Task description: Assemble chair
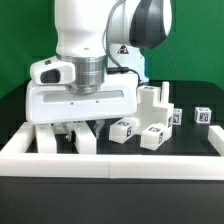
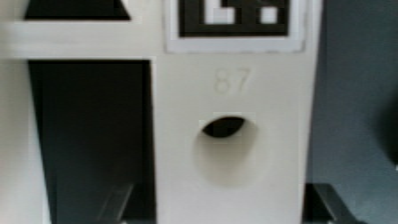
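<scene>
The chair parts [image 1: 152, 135] are white with black-and-white square tags. The tabletop [image 1: 192, 138] is black, its bordering rail [image 1: 110, 164] white, the backdrop [image 1: 195, 50] green. The arm [image 1: 80, 30] is white. The close-up chair piece [image 2: 231, 150] is white, its hole [image 2: 222, 127] black.

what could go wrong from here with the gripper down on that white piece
1. The gripper is shut on the white piece, but neither view shows how centred the grip is, so the piece might tilt or slip when lifted.
2. The rail lies close by, so a low lift could catch on it.
3. The loose parts sit close on the exterior view's right, so a swing that way could knock them.
</scene>
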Robot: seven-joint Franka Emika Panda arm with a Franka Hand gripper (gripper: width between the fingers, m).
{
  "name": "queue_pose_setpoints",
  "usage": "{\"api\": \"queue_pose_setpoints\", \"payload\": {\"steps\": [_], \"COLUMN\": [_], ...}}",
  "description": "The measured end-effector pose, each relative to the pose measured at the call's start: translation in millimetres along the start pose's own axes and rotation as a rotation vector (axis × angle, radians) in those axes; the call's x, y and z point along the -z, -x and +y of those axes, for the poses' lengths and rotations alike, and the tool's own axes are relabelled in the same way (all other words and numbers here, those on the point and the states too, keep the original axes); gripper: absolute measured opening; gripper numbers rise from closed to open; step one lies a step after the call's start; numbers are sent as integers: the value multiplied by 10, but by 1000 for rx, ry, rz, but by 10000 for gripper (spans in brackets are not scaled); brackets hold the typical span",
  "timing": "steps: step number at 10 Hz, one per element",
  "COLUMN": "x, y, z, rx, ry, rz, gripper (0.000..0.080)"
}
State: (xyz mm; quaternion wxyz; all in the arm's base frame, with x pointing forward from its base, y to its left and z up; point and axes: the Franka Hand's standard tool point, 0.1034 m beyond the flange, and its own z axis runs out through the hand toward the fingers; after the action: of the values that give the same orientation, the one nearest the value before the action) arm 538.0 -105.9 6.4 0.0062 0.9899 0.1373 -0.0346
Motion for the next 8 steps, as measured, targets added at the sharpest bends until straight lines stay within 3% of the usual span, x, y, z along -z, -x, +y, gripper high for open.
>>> {"api": "queue_pose_setpoints", "payload": {"steps": [4,8], "x": [7,220], "y": [3,105], "z": [-3,24], "rx": [-10,-61], "ry": [-1,-8], "rz": [-1,13], "gripper": [288,289]}}
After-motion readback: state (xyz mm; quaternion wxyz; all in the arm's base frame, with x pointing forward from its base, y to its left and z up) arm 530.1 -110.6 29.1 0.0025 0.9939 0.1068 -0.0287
